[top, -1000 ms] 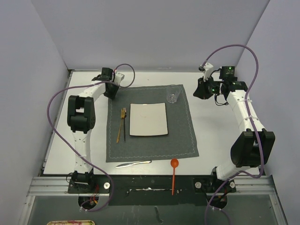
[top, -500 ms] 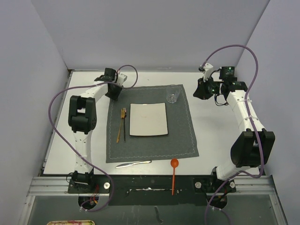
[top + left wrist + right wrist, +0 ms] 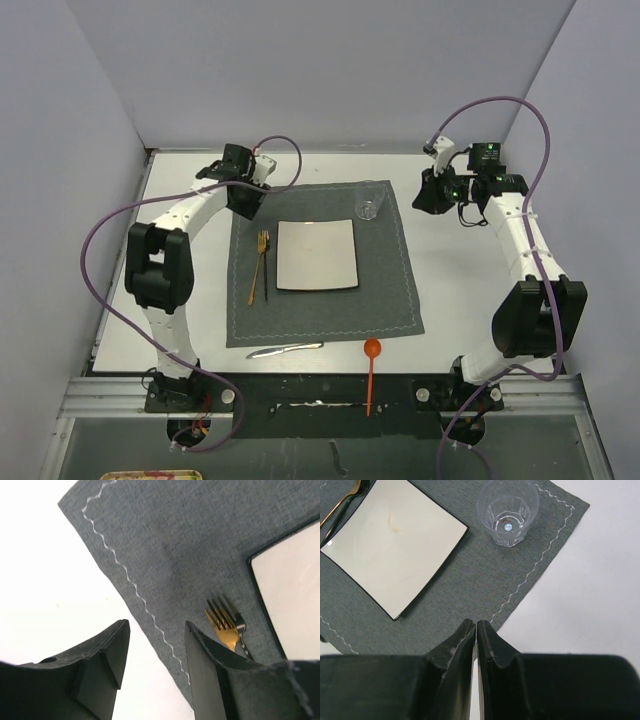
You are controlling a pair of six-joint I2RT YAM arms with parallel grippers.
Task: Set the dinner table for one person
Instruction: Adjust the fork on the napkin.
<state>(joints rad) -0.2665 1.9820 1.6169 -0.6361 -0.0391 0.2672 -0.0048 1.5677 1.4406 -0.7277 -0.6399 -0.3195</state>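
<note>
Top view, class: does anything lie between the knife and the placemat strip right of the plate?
Nothing visible. The knife lies just off the placemat, whose strip beside the plate is bare; the spoon lies aside.

The white dinner table (image 3: 455, 290) carries a dark grey placemat (image 3: 390, 290) at its centre. Off the mat, a silver knife (image 3: 285, 350) lies at seven o'clock and an orange spoon (image 3: 371, 350) at five, both by the near edge.

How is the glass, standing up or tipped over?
Standing up. The glass sits on the mat, and we look down into its open top.
</note>
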